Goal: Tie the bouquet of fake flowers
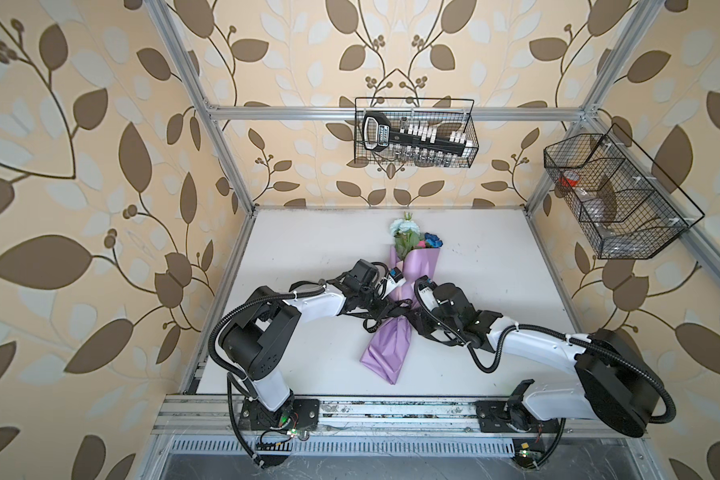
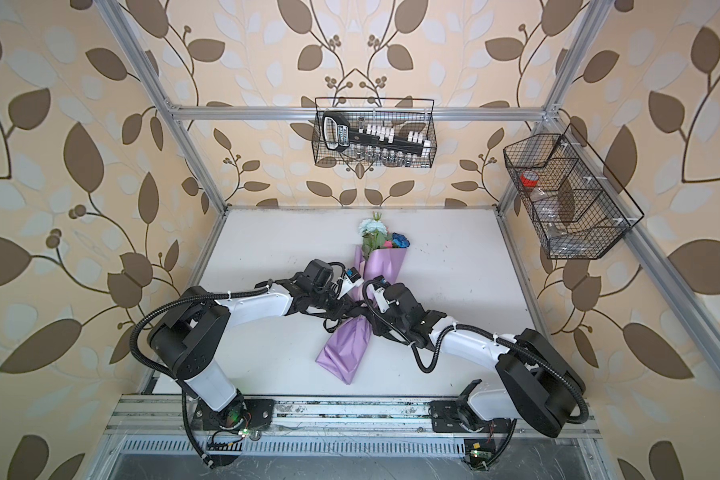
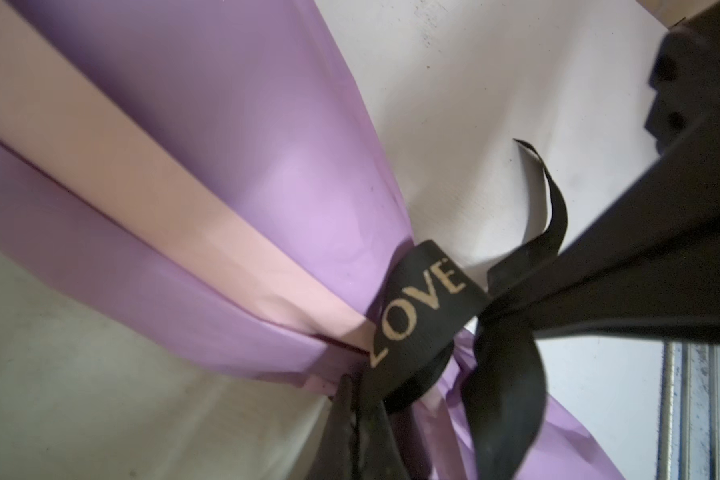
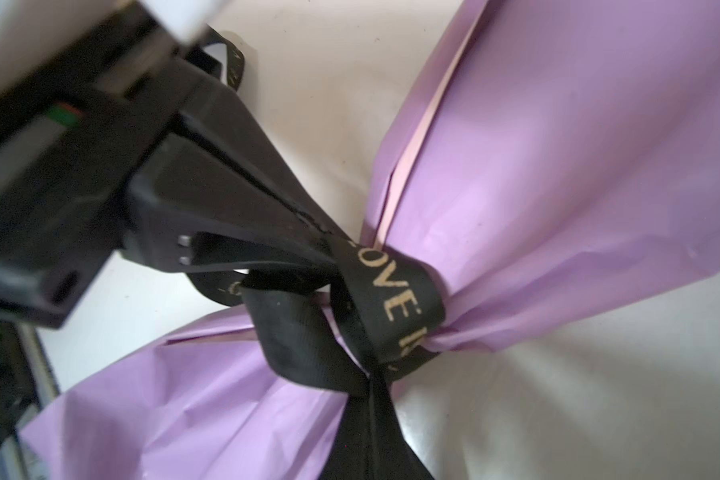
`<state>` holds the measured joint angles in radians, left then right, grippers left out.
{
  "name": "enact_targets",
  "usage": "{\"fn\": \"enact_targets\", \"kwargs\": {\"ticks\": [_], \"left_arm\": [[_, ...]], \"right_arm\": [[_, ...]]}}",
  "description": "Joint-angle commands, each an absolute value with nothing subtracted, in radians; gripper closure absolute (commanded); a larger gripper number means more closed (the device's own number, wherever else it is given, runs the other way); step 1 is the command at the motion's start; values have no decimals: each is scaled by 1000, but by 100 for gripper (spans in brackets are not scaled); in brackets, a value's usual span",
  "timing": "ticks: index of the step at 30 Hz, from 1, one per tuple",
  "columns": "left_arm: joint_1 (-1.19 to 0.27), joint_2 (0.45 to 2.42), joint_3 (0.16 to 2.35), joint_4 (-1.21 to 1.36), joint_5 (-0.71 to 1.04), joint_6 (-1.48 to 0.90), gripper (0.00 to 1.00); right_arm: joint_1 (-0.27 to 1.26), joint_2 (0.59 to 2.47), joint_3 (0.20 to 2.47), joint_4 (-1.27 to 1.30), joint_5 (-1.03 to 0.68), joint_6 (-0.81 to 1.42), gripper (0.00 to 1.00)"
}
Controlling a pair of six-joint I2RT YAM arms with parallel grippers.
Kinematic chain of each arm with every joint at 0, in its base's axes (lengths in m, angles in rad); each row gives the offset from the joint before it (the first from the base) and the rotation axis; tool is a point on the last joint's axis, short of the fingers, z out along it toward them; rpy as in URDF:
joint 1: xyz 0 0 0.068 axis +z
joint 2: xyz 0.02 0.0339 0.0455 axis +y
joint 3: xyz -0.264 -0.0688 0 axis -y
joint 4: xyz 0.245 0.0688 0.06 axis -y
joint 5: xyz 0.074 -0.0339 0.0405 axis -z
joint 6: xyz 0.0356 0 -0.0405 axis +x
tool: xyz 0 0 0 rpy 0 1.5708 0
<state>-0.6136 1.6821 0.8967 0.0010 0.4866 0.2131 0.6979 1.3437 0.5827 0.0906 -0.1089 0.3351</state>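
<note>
Ribbon [image 3: 420, 316], pinched tight by left gripper [image 4: 325, 245] and right gripper [image 3: 495, 299], risked slipping — an uneven pull might have dragged the bouquet [image 1: 385, 353].

In both top views the bouquet of fake flowers [image 1: 391, 345] splits the table [image 1: 308, 249] from 12 to 6 o'clock. The left arm [image 1: 316, 303] from 9 and the right arm [image 1: 524, 338] from 3 bar its waist, where black ribbon [image 1: 370, 328] loops trail toward 8. Bare table lies open at 10–11, 1–2, 5 and 7 o'clock. A wire basket [image 1: 412, 99] hangs at 12.
</note>
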Motion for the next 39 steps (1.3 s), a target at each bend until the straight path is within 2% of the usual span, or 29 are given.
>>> {"fn": "enact_targets", "kwargs": {"ticks": [1, 9, 18, 23, 28, 31, 34, 37, 39], "left_arm": [[-608, 1621, 880, 87, 475, 176, 97], [-608, 1580, 824, 195, 414, 107, 95], [-615, 1573, 801, 222, 423, 81, 96], [-617, 1562, 789, 234, 420, 67, 96], [-617, 1555, 774, 235, 412, 57, 88], [-618, 1551, 772, 226, 389, 56, 88], [-617, 1552, 774, 219, 376, 58, 91], [-618, 1549, 775, 225, 358, 59, 99], [-617, 1545, 772, 237, 356, 54, 100]], "right_arm": [[696, 1322, 596, 83, -175, 412, 100], [696, 1397, 620, 139, -195, 526, 100], [696, 1463, 648, 231, -234, 638, 100], [696, 1490, 664, 255, -188, 668, 100], [696, 1534, 693, 238, -103, 671, 100], [696, 1558, 712, 211, -89, 673, 100], [696, 1567, 715, 192, -91, 675, 100], [696, 1565, 719, 165, -75, 680, 100], [696, 1564, 722, 153, -63, 687, 100]]}}
